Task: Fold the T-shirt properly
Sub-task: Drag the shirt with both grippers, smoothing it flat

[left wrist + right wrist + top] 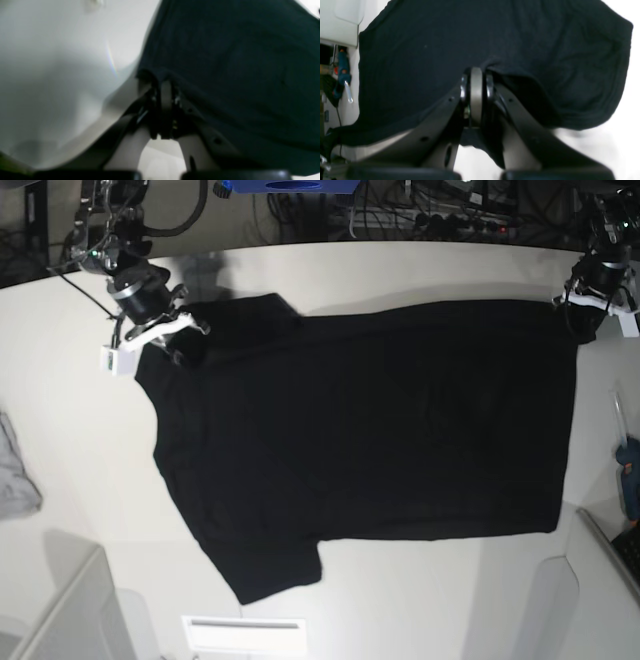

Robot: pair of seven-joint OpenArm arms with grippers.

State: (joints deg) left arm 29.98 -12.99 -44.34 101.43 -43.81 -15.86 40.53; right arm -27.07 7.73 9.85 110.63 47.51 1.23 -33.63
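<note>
The black T-shirt [370, 430] is spread out with its far side lifted off the white table [90, 430], plain side up, with no print showing. Its collar end is to the left of the base view and its hem to the right. My right gripper [180, 338] is at the far left shoulder and is shut on a fold of the shirt; the right wrist view shows the jaws [476, 75] pinching black cloth [420, 50]. My left gripper [580, 318] is at the far right hem corner. It is shut on the shirt's edge [225, 62], with its fingers [166, 90] closed on it.
A small light grey cloth [15, 470] lies at the table's left edge. A blue tool [630, 475] lies at the right edge. Pale bins stand at the near left [60, 610] and near right [600, 580]. Cables and gear crowd the far edge.
</note>
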